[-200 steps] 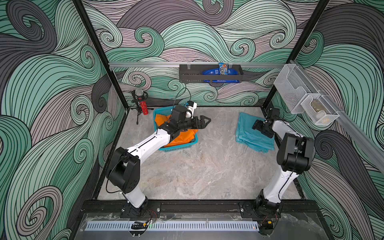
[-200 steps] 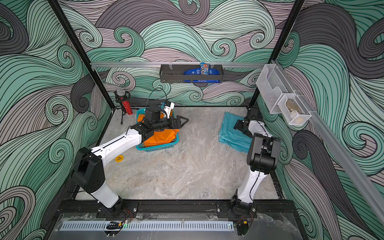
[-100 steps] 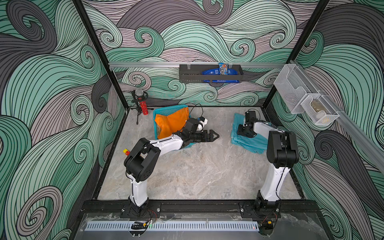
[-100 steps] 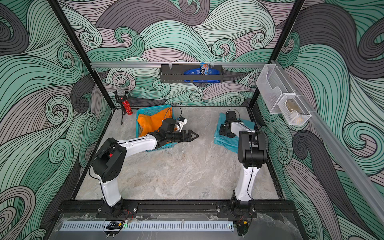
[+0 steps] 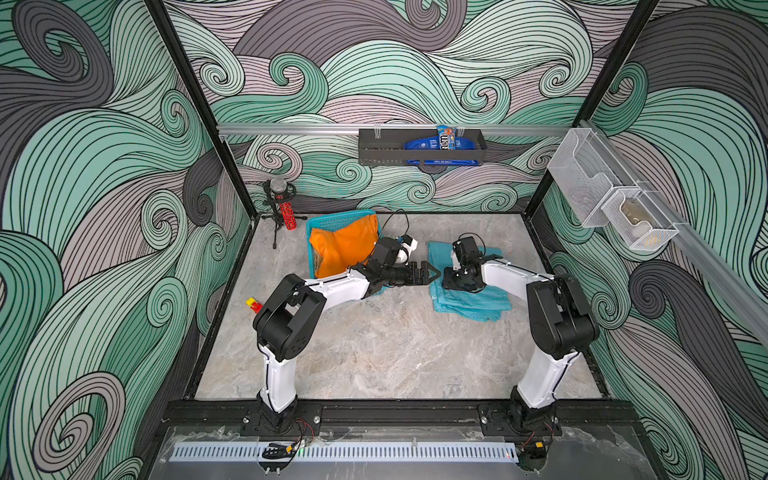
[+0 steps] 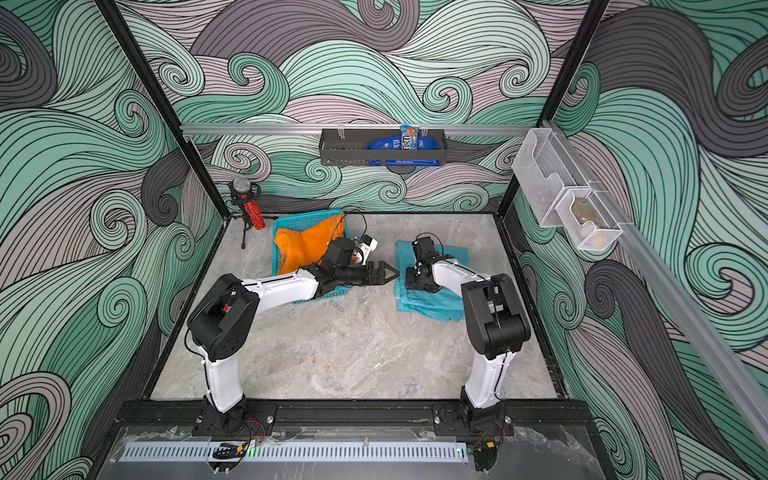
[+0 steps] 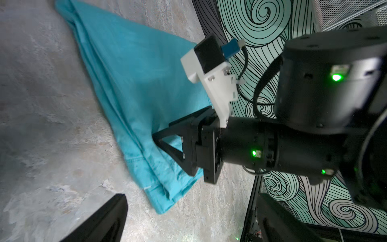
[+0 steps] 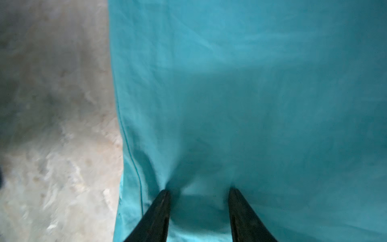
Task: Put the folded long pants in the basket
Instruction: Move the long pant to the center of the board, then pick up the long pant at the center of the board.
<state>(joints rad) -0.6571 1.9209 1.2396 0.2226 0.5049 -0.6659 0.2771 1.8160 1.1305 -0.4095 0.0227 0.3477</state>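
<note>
one teal pants point(image 8: 251, 83) lies under right end effector point(image 8: 199, 192).

left arm point(image 5: 332, 289): stretched low toward the right arm | left claw point(image 5: 432, 274): spread wide, level | right arm point(image 5: 511, 276): folded inward, wrist pitched down | right claw point(image 8: 199, 192): fingers half apart, tips pointing down

orange pants point(image 5: 345, 249), teal pants point(image 5: 469, 301), turquoise slotted basket point(image 5: 332, 220), wave-patterned walls point(image 5: 83, 208) (green, grey)
</note>
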